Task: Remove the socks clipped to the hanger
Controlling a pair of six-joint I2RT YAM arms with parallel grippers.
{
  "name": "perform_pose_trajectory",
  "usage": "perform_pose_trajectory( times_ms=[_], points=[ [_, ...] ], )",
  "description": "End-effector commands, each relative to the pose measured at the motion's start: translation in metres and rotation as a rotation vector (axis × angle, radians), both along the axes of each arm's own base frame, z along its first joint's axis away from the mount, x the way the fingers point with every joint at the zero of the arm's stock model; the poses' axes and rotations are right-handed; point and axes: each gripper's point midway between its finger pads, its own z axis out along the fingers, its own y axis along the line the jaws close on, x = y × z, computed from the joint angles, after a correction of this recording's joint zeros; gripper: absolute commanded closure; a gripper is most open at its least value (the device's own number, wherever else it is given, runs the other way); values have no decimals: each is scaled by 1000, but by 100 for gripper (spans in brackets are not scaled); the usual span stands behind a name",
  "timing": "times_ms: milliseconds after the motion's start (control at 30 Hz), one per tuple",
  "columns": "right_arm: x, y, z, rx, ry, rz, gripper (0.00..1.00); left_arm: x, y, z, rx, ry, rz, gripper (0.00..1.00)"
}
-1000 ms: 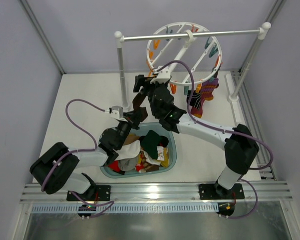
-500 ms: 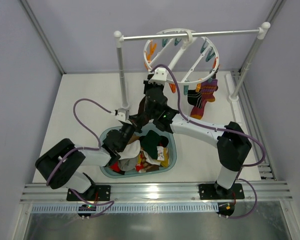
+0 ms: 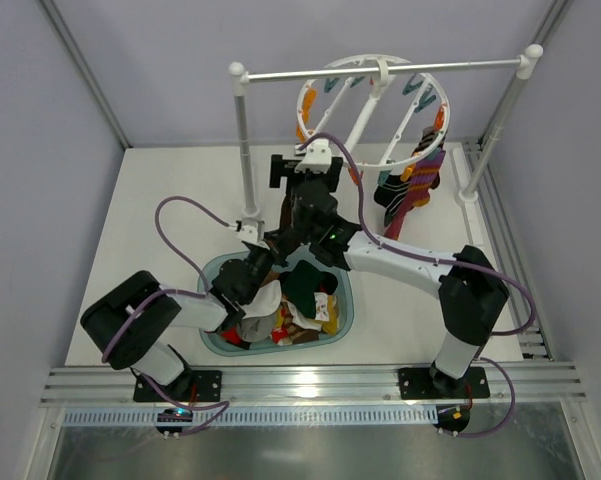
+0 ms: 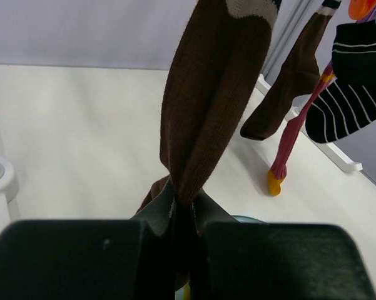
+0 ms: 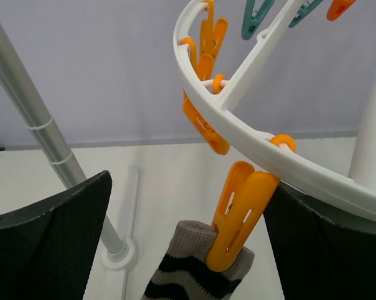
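The white ring hanger (image 3: 372,100) hangs by its hook from the rail, with orange and teal clips on its rim (image 5: 281,162). An orange clip (image 5: 243,215) pinches the striped beige cuff (image 5: 191,269) of a dark brown sock (image 4: 213,94). My right gripper (image 5: 188,250) is open, its fingers on either side of that clip and cuff. Below, my left gripper (image 4: 182,200) is shut on the lower part of the same sock (image 3: 285,215). More socks (image 3: 410,185) hang at the ring's right: a brown one (image 4: 288,87), a black striped one (image 4: 350,94) and a purple-red one with an orange toe (image 4: 292,134).
A teal basket (image 3: 346,300) with a heap of socks sits under both wrists. The white rail stand has a left post (image 3: 244,150) beside my right gripper (image 3: 305,172) and a right post (image 3: 500,120). Purple cables loop over both arms.
The hanger ring has swung slightly right. My right gripper stayed at the ring's near-left rim and now straddles the orange clip. The left gripper kept its hold on the brown sock.
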Motion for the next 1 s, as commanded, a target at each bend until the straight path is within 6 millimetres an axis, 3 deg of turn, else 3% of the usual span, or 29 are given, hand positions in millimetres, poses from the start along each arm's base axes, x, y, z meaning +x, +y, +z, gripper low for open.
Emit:
perform_pose_trajectory(
  times_ms=[0,133,367,733,967],
  points=[
    [-15,-8,39,103,-70,76,1,2,4,46,-122,-135,33,100],
    [-23,-14,39,141,-82,119,0,-2,8,51,-138,-141,29,100],
    [-20,-21,29,232,-53,282,0,-10,8,55,-129,-133,-1,100],
    [-30,-53,24,334,-77,341,0,-20,7,61,-149,-146,-43,100],
    [-32,-62,21,342,-75,319,0,-14,8,56,-122,-147,-11,100]
  ],
)
